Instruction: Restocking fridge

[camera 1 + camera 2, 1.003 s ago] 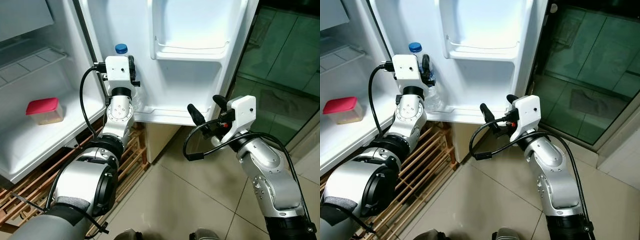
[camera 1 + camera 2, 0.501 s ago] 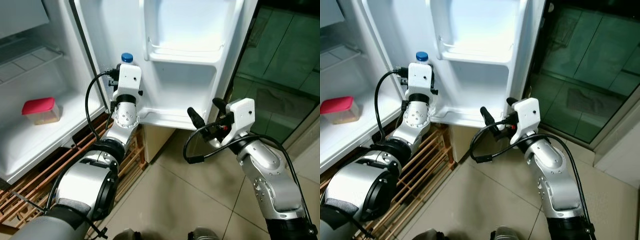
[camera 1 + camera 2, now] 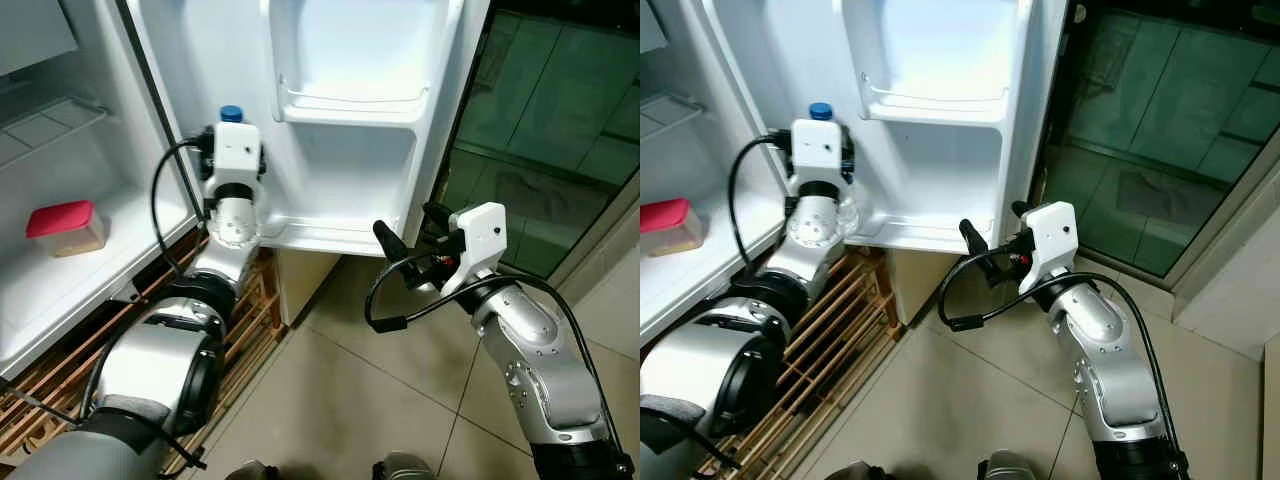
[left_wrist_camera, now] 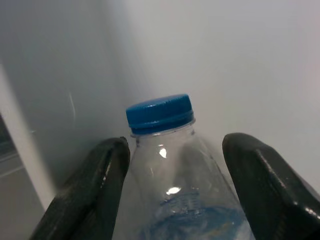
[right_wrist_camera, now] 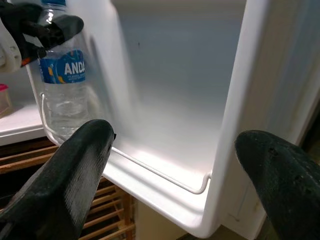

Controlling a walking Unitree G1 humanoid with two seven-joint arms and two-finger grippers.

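Left eye view, nearest first: the tiled floor (image 3: 330, 400) lies just below the camera, and a slatted wooden rack (image 3: 60, 375) sits on it under the open fridge. The right gripper (image 3: 408, 232) hangs in the air in front of the lower edge of the fridge door (image 3: 345, 170), its fingers (image 5: 75, 165) spread wide and holding nothing (the right wrist view looks between them at the bottom door shelf (image 5: 165, 175)). Farther in, the left arm reaches up to the inner corner of that same door shelf, where the left gripper (image 4: 172, 165) is closed around a clear water bottle (image 4: 170, 200) with a blue cap (image 3: 231, 113); in the left wrist view one black finger sits on each side of the bottle's neck and shoulder. The bottle stands upright in the corner of the bottom door shelf, behind the wire rail, next to the door's hinge side. Above it is a second door shelf (image 3: 350, 100). Off to the left, inside the fridge, a red-lidded container (image 3: 64, 226) rests on a white shelf. Beyond the door stands dark green glass (image 3: 545, 130).
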